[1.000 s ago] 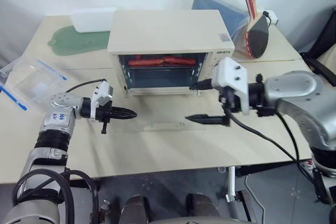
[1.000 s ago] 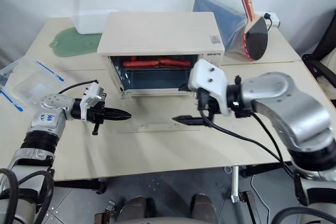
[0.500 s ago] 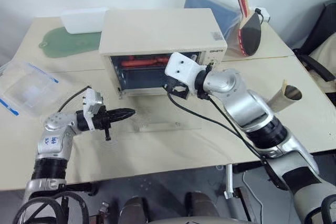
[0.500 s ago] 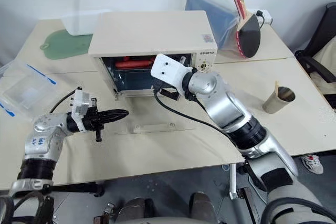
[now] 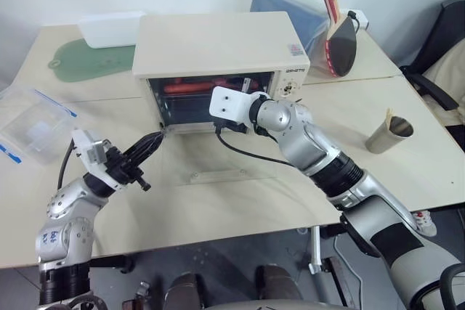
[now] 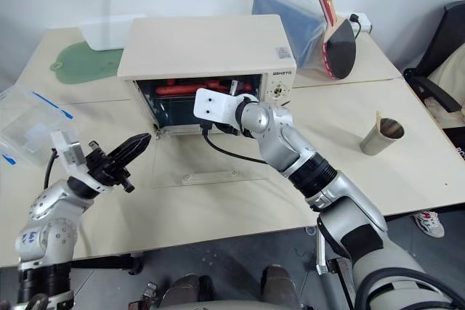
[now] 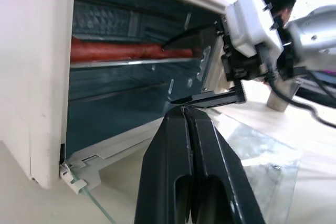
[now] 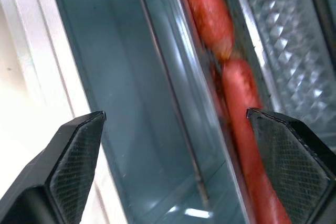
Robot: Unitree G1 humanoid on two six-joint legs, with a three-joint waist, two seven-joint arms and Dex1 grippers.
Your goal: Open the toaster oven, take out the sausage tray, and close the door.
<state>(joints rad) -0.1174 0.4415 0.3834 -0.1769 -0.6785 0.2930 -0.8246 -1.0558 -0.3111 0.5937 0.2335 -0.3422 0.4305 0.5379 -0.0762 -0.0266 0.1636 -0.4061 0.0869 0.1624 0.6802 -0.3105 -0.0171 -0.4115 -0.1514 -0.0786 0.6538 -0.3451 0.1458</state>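
The door (image 6: 207, 166) lies folded flat on the tabletop (image 6: 407, 172) in front of the toaster oven (image 6: 207, 49), its clear glass stretched toward the robot. Inside the open cavity sits the sausage tray (image 7: 131, 62) on its rack, red sausages (image 8: 239, 108) laid lengthwise along it. The right end effector (image 8: 173, 129) is at the oven mouth, fingers spread wide, one black pad (image 8: 73, 156) against the pale frame side and the other (image 8: 289, 156) by the sausages; nothing sits between them, and the tray is not gripped. The left end effector (image 5: 149, 147) hangs off the oven's left front corner, above the tabletop, fingers pressed tightly together and holding nothing, its tips aimed at the opening. A clear blue-edged container (image 5: 33, 121) rests at the far left, a metal cup (image 5: 390, 132) at the right, a paddle (image 5: 336, 38) behind.
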